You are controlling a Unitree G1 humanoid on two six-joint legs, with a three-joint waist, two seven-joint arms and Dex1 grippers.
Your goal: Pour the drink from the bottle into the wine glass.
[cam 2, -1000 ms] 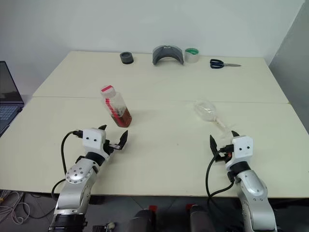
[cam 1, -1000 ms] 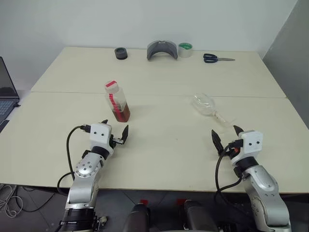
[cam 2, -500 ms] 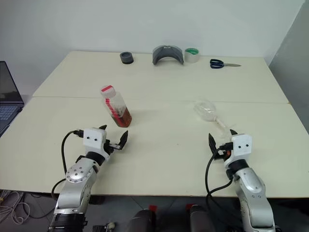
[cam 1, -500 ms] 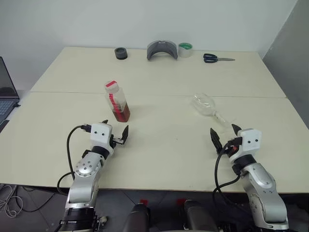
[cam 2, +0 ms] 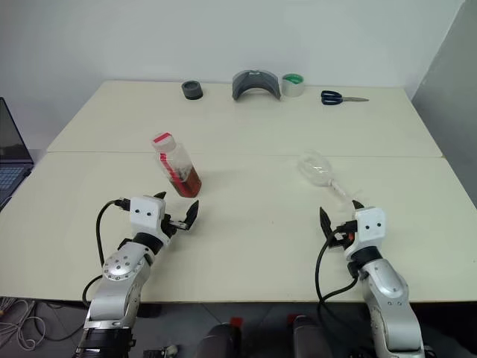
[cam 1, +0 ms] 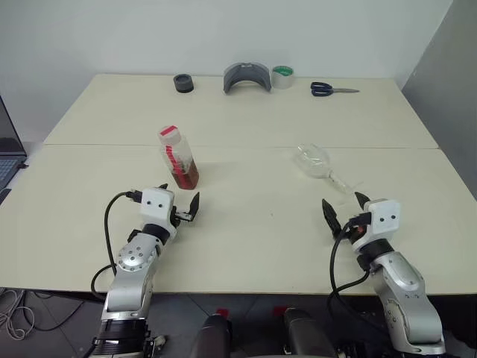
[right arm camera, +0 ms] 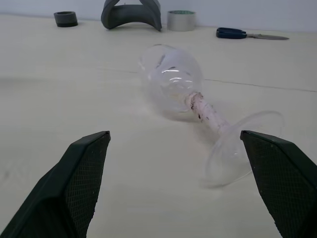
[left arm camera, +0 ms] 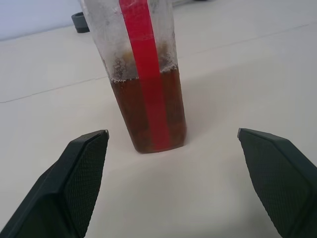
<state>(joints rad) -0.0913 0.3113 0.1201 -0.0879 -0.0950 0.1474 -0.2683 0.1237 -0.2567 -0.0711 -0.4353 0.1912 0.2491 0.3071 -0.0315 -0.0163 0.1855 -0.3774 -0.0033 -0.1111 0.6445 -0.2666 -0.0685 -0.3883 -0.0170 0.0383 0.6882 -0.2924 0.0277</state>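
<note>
The bottle (cam 1: 177,155) stands upright left of the table's middle, capped in red and white, with a red strip down its side. The reddish-brown drink (left arm camera: 148,114) fills its lower part. My left gripper (cam 1: 179,200) sits open just short of the bottle, pointing at it and touching nothing. The wine glass (cam 1: 317,162) lies on its side on the right, bowl away from me and foot (right arm camera: 242,148) nearest my right gripper (cam 1: 343,203). That gripper is open and empty, a short way before the foot.
Along the table's far edge lie a black roll (cam 1: 182,82), a grey curved object (cam 1: 247,76), a green tape roll (cam 1: 282,76) and scissors (cam 1: 332,89). A laptop (cam 2: 11,160) sits at the far left. A seam (cam 1: 246,146) crosses the table behind the bottle and the glass.
My right wrist has kept still. The whole picture has shifted a little. The bottle, the glass and my left gripper have kept still.
</note>
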